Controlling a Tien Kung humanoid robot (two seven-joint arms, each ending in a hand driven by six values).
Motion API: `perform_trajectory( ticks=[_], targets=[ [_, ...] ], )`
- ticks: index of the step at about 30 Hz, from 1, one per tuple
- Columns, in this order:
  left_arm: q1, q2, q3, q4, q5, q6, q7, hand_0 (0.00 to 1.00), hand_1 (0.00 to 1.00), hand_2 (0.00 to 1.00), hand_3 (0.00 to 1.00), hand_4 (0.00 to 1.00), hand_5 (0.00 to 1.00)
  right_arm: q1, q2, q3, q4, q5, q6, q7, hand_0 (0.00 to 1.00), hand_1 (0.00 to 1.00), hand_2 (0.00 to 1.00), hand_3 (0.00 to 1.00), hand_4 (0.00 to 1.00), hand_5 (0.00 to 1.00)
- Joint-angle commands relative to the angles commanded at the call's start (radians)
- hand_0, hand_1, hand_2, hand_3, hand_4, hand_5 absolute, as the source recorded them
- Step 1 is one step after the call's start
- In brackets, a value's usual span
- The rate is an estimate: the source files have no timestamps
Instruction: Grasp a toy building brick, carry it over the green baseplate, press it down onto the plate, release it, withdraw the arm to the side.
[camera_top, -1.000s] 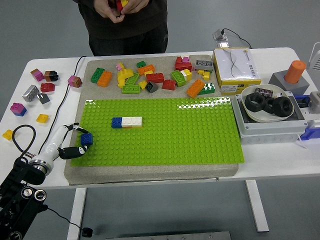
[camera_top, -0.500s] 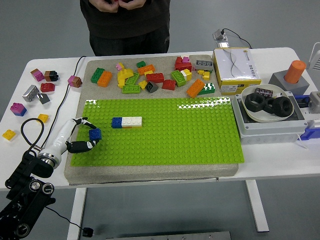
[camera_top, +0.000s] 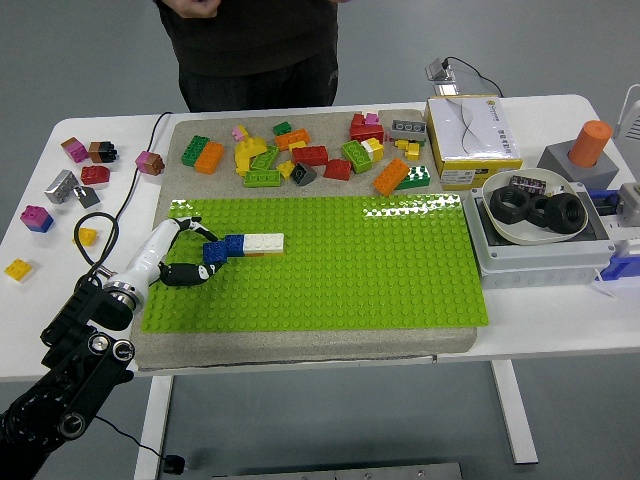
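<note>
The green baseplate (camera_top: 330, 265) lies on a grey mat in the middle of the table. A row of a blue, a white and a yellow-edged brick (camera_top: 254, 244) is stuck on its left part. My left hand (camera_top: 197, 258) reaches in from the lower left and is shut on a small blue brick (camera_top: 214, 252). It holds that brick over the plate, right against the left end of the row. My right arm is out of view.
A pile of loose bricks (camera_top: 310, 152) lies on the mat behind the plate. More bricks (camera_top: 70, 185) are scattered on the table's left. A box, a bowl of black rings (camera_top: 535, 208) and a grey tray stand at the right. A person (camera_top: 255, 45) stands at the far side.
My left hand has carried the small blue brick up and to the right, from the plate's left edge to the left end of the brick row. The person's hands have risen mostly out of the frame.
</note>
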Motion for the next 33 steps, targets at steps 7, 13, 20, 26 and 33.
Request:
perform_trajectory(
  ticks=[7, 13, 20, 26, 33],
  targets=[
    [-0.029, -0.006, 0.005, 0.055, 0.004, 0.011, -0.016, 0.98, 0.941, 0.902, 0.467, 0.728, 0.002, 0.002, 0.0, -0.002, 0.0, 0.003, 0.0, 0.0, 0.632, 0.617, 0.683, 0.715, 0.775, 0.977],
    [-0.041, -0.013, -0.004, 0.084, 0.007, 0.014, -0.024, 0.98, 0.938, 0.902, 0.465, 0.724, 0.002, 0.003, -0.001, -0.002, 0.0, 0.003, -0.001, 0.001, 0.632, 0.617, 0.679, 0.715, 0.775, 0.976],
    [-0.053, -0.024, -0.03, 0.102, 0.017, 0.019, -0.032, 0.981, 0.936, 0.9, 0.462, 0.716, 0.002, 0.003, -0.002, 0.0, 0.0, 0.001, -0.001, 0.0, 0.632, 0.618, 0.678, 0.715, 0.775, 0.976],
    [-0.059, -0.026, -0.032, 0.115, 0.028, 0.022, -0.032, 0.98, 0.935, 0.9, 0.461, 0.715, 0.002, 0.004, -0.003, -0.001, 0.0, 0.003, -0.001, 0.001, 0.632, 0.618, 0.678, 0.715, 0.775, 0.975],
    [-0.066, -0.029, -0.021, 0.129, 0.036, 0.023, -0.033, 0.98, 0.934, 0.9, 0.462, 0.708, 0.002, 0.006, -0.003, -0.002, 0.0, 0.005, -0.001, 0.002, 0.632, 0.616, 0.677, 0.714, 0.775, 0.975]
  ],
)
